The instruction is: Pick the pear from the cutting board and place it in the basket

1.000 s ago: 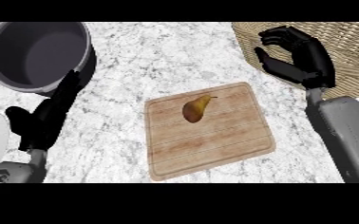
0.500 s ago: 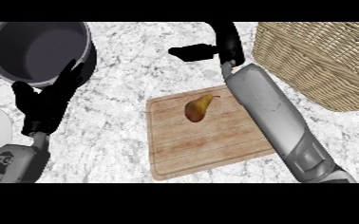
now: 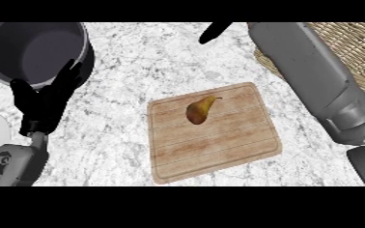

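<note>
Pear (image 3: 200, 109) lies on cutting board (image 3: 214, 145), stem toward 1 o'clock, at 6 o'clock from the nearer right hand (image 3: 215, 31); finger state cannot be told.

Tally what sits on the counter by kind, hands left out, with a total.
Fruit: 1, the pear
Boards: 1, the wooden cutting board
Baskets: 1, the wicker basket
Cookware: 1, the dark pot
Dishes: 1, the white dish
Total: 5
</note>
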